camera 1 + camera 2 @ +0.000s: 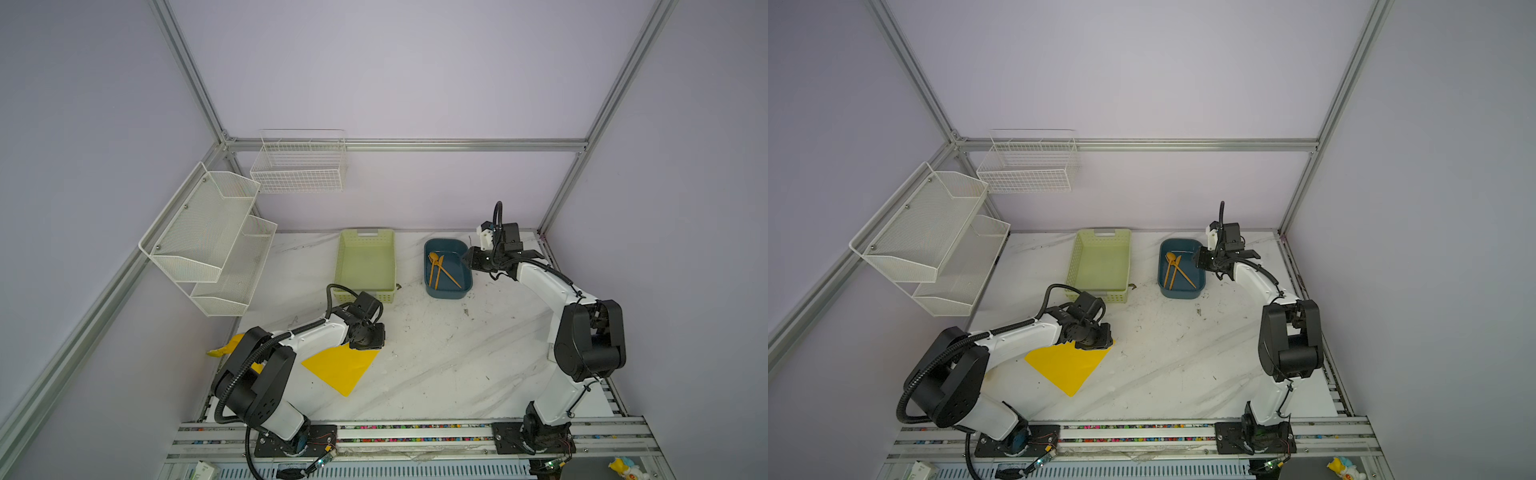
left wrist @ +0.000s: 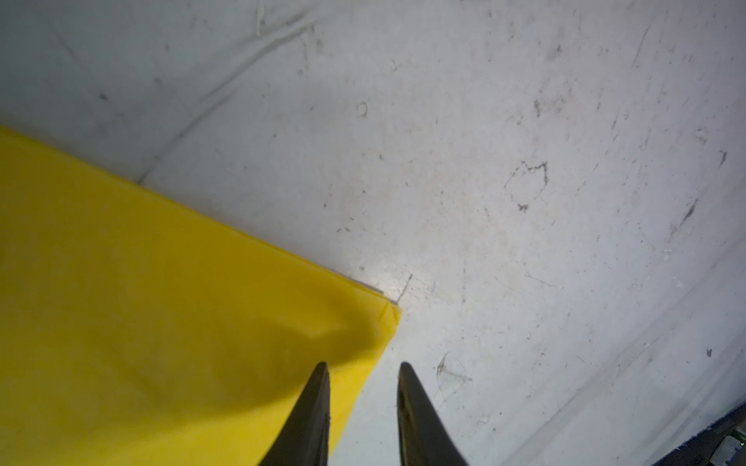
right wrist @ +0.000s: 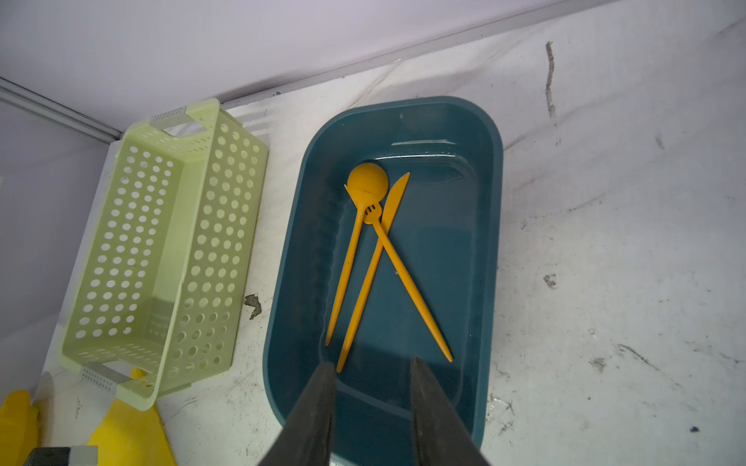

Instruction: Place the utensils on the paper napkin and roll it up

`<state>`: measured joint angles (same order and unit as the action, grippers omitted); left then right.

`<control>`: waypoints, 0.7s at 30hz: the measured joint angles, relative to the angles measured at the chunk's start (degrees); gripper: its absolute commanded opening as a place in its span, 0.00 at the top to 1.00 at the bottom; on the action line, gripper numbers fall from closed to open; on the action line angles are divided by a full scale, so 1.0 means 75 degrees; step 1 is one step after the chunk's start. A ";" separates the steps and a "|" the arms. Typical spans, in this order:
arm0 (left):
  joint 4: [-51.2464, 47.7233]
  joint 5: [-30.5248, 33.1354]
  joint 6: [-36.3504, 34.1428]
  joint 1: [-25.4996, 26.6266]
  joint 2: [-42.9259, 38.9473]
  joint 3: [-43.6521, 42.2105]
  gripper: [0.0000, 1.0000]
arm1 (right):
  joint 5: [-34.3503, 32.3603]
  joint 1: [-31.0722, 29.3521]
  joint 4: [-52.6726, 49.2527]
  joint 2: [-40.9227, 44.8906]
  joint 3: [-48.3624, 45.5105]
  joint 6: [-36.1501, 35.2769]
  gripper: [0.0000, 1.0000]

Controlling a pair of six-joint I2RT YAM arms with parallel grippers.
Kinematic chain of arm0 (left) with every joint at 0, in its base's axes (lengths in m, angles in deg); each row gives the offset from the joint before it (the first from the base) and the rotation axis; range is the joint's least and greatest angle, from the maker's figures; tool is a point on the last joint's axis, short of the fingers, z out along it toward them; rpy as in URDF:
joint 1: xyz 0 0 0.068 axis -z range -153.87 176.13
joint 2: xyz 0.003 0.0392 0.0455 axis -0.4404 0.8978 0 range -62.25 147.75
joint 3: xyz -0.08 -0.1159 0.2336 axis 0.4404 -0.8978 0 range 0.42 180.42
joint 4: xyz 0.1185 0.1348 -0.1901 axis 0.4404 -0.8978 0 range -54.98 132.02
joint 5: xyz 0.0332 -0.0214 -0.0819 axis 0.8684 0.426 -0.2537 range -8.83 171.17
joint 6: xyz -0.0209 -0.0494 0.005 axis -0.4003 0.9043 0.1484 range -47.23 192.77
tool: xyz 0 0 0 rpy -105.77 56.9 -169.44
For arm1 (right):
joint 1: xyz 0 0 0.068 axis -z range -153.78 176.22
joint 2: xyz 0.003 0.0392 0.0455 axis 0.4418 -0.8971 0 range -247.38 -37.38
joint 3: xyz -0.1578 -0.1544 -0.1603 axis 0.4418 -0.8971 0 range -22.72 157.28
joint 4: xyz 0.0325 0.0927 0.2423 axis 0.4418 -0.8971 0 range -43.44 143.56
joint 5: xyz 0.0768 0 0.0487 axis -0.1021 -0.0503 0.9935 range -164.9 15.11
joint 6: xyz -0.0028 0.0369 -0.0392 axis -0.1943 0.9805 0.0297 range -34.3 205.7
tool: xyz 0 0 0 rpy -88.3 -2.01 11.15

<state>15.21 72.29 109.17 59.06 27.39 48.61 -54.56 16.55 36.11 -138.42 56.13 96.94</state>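
1. Your right pincer (image 3: 372, 363) hangs over the near end of the blue tub (image 3: 498, 161), jaws partly open and empty. The utensils (image 3: 376, 250) lie inside, crossed and touching.
2. Take the fork (image 3: 418, 300) first. It appears to lie across the knife (image 3: 395, 197), beside the spoon (image 3: 367, 183).
3. Close across its handle near the free tail, clear of the crossing, then lift straight up so the others do not drag.
4. Your left pincer (image 2: 363, 365) sits at a corner of the paper napkin (image 2: 161, 302), which lies flat on the counter (image 1: 436, 353), well apart from the tub. Its jaws are narrowly apart and gripping nothing. Use it to pin the thin sheet.
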 measured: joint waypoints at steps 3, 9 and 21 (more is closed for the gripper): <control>0.0079 -0.0096 0.0000 0.0047 0.0154 0.0009 0.71 | -0.0020 -0.0006 -0.0047 0.0000 0.0000 -0.0026 0.64; 0.0399 -0.0493 0.0038 0.0219 0.0286 0.0017 0.71 | -0.0079 -0.0020 -0.0058 0.0000 -0.0006 -0.0052 0.64; 0.1099 -0.1533 0.0664 0.1099 0.0959 0.0408 0.71 | -0.0163 -0.0035 -0.0067 0.0114 -0.0149 -0.0085 0.64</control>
<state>23.45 60.79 114.15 67.30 34.58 51.67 -55.78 16.29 35.61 -137.57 55.02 96.31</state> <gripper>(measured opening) 0.290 0.363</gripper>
